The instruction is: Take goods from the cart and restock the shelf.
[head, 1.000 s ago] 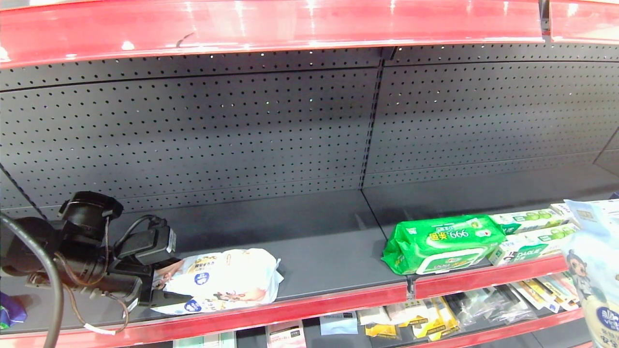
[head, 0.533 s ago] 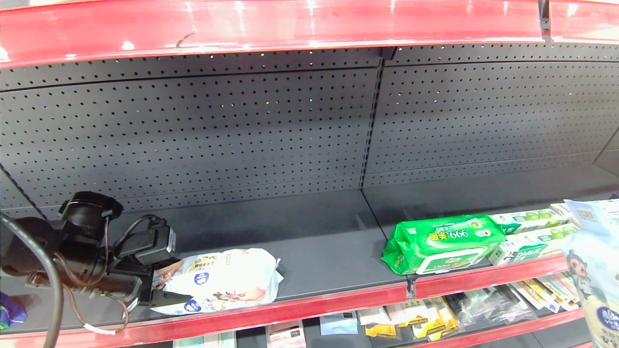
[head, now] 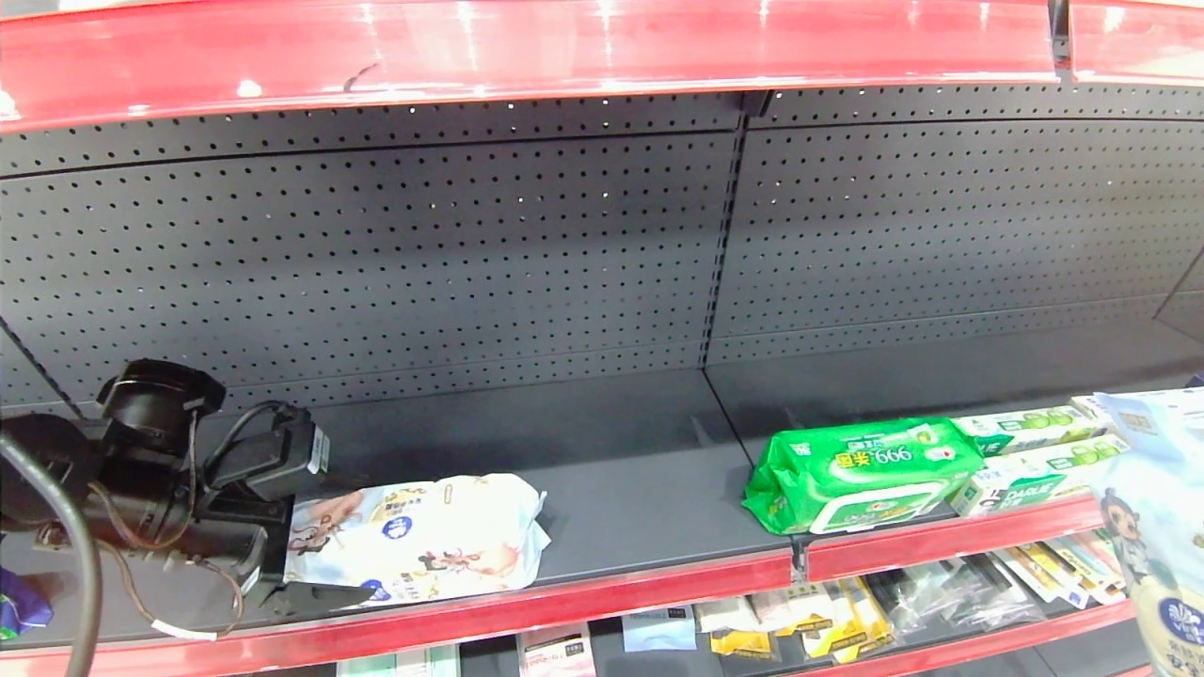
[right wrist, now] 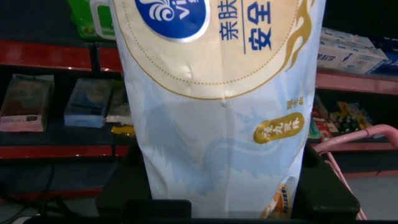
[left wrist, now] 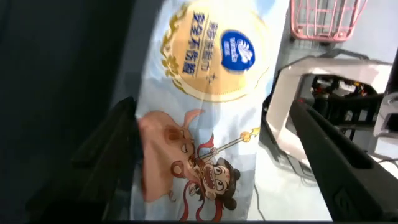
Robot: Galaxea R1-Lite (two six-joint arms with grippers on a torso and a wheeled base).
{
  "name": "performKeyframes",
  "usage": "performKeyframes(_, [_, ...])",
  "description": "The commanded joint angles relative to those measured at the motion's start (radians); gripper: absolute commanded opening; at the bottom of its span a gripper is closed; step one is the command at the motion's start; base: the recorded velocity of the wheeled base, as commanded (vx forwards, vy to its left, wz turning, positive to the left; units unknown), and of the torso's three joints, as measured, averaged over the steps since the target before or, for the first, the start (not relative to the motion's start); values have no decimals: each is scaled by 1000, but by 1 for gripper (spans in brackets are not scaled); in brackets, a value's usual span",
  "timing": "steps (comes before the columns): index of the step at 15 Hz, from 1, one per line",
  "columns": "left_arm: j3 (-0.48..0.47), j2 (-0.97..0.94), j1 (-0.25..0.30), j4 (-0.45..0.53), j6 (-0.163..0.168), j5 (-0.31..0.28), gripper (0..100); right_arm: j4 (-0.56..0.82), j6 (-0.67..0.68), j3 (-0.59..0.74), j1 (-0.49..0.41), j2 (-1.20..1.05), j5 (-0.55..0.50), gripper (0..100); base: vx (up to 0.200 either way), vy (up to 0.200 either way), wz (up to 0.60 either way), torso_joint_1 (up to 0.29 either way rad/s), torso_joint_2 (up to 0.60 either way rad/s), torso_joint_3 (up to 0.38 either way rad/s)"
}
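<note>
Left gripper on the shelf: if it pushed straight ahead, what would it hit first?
The white cartoon pouch, lying flat right before the left gripper, its near end between the open fingers.

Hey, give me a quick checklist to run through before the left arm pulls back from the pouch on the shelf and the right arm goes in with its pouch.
1. White pouch lies flat on the shelf: ok.
2. Left gripper open: ok, one finger stands apart from the white pouch.
3. Other left finger off the white pouch: cannot tell, it sits right against the pouch's edge.
4. Right gripper holds the second pouch between its fingers: ok.
5. Bare shelf between the white pouch and the green wipes pack for the second pouch: ok.
</note>
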Motion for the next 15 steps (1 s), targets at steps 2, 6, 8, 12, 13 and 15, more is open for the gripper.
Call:
performKeyframes(2, [-39,-88,0,-3,-119,-39,100,1,0,6,0,2,1,0,0,0,0,0,0,0])
performKeyframes(6, [-80,-136,-34,-83,-392,-57,100,1,-1,22,0,2,1,0,0,0,0,0,0,0])
performKeyframes(8, [-69,-105,-55,-292,-564,-2,100,0,-1,28,0,2,1,0,0,0,0,0,0,0])
performKeyframes(12, [34,-40,-95,-816,-903,532,100,0,0,29,-2,12,-2,0,0,0,0,0,0,0])
performKeyframes(13, [58,-40,-126,-919,-1030,690,100,0,0,25,-5,29,-20,0,0,0,0,0,0,0])
performKeyframes(15, [204,-113,-155,-1011,-1165,843,100,-45,0,19,-2,104,-42,0,0,0,0,0,0,0])
